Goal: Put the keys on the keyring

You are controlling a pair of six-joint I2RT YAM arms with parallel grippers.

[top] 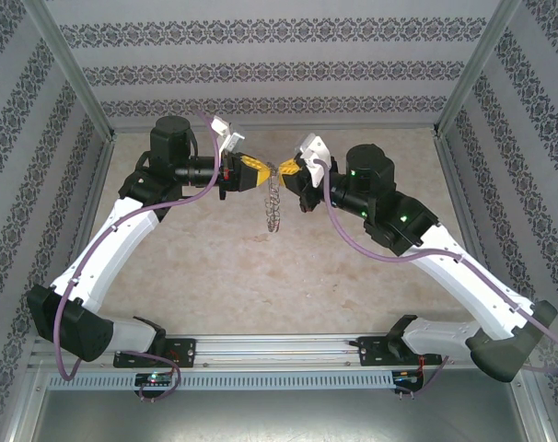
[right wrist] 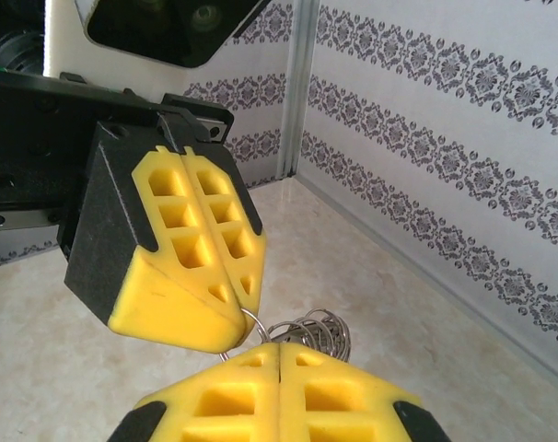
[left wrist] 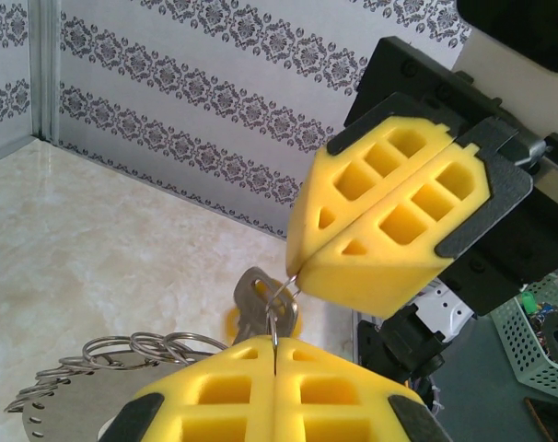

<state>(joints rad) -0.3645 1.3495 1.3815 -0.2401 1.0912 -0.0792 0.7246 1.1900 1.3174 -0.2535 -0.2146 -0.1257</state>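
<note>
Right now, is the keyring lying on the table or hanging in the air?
Hanging. The keyring dangles below the shut left gripper and right gripper, which pinch its wire where their tips meet.

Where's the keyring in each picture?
Top external: keyring dangles mid-picture, below where left claw and right claw meet.
Left wrist: keyring bottom left, beside the left claw's yellow fingers.
Right wrist: keyring bottom centre, just above the right claw's yellow fingers.
Shared landmark: the two shut yellow claws, tip to tip.
</note>
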